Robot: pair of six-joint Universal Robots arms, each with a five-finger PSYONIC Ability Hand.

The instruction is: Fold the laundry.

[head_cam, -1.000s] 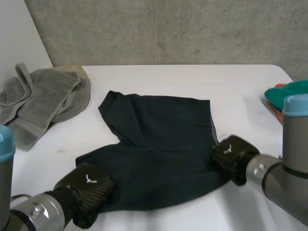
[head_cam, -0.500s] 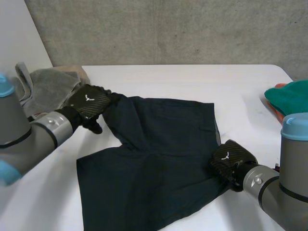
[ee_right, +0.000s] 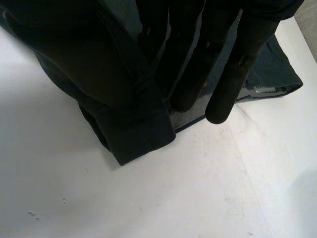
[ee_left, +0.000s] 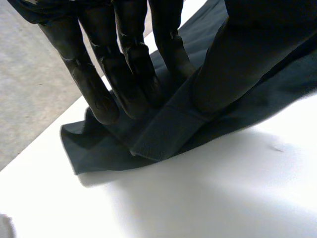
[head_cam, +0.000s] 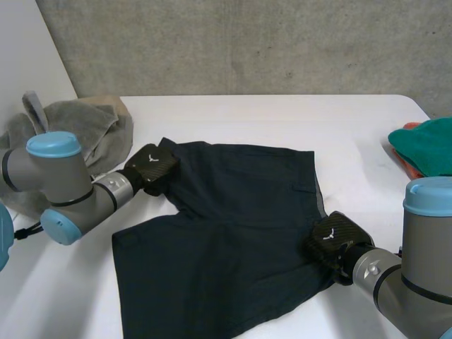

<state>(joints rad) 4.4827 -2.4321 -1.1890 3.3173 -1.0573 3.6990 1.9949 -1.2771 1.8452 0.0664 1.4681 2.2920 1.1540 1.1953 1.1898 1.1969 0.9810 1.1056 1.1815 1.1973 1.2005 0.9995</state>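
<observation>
Dark navy shorts (head_cam: pixel 233 226) lie spread on the white table (head_cam: pixel 247 113). My left hand (head_cam: pixel 152 168) is at their far left corner, beside the grey towel. In the left wrist view its straight fingers (ee_left: pixel 133 64) and thumb pinch a folded hem of the shorts (ee_left: pixel 163 134). My right hand (head_cam: pixel 332 240) is at the right edge of the shorts, near the front. In the right wrist view its fingers (ee_right: pixel 228 74) lie over the cloth, and a thick edge of the shorts (ee_right: pixel 138 134) is pinched against the thumb.
A crumpled grey towel (head_cam: pixel 78 134) lies at the back left, over a beige cloth. A teal cloth (head_cam: pixel 427 145) with something orange beneath sits at the table's right edge. A concrete wall runs behind the table.
My left hand has gone from the near left corner of the shorts to their far left corner and closed there. The near left leg now lies flat. The right hand has barely shifted.
</observation>
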